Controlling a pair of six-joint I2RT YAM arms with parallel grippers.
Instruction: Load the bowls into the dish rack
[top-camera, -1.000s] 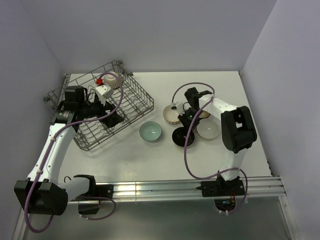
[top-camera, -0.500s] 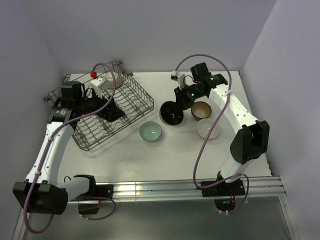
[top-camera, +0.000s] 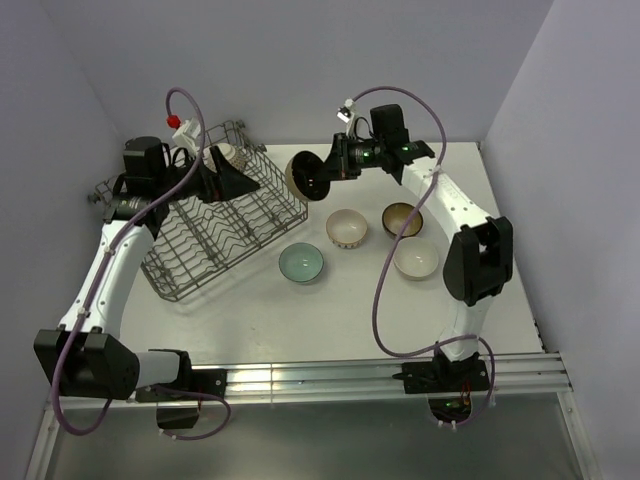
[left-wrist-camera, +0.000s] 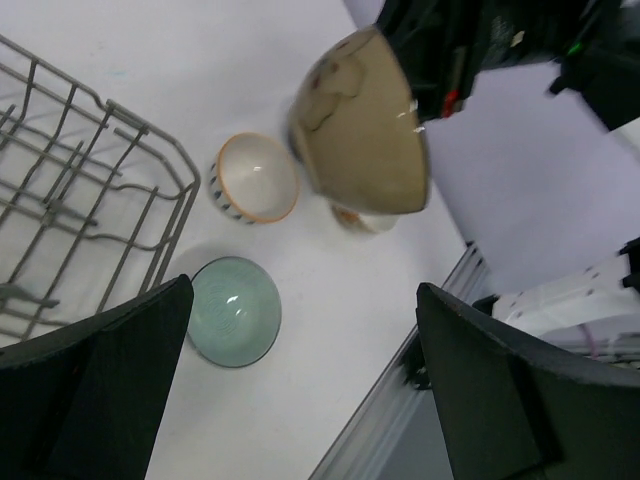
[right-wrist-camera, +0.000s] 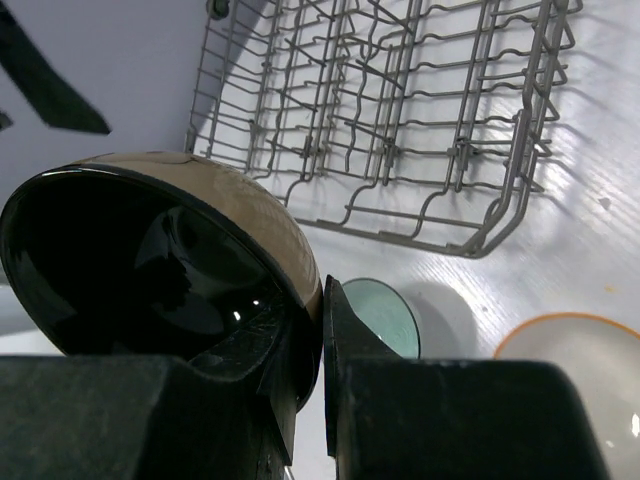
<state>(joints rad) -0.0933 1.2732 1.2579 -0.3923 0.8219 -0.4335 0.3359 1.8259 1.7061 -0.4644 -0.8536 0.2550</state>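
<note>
The dish rack (top-camera: 222, 228) is sitting on the left far part of the white table (top-camera: 250, 320), turned at an angle, its rows of upright tines showing bare in the right wrist view. Just beside its far right corner, a tan bowl with a glossy black inside (top-camera: 308, 177) is hanging in the air, tipped up on its side and apart from the wire. The right gripper (right-wrist-camera: 322, 300) is pinching this bowl by the rim, one finger pressing inside the black hollow and the other against the tan outer wall.

The left gripper (top-camera: 225, 183) is hovering above the far end of the rack with its two fingers spread wide, gripping nothing; its wrist camera is looking past the rack's edge at the tan bowl's underside.

Four more bowls are resting upright on the table to the right of the rack. A teal bowl (top-camera: 301, 263) is lying nearest the rack's near right corner. A white bowl with an orange rim (top-camera: 346, 229) is sitting beyond it, a brown bowl (top-camera: 402, 219) is standing further right, and a cream bowl (top-camera: 416, 259) is sitting just in front of the brown one.
</note>
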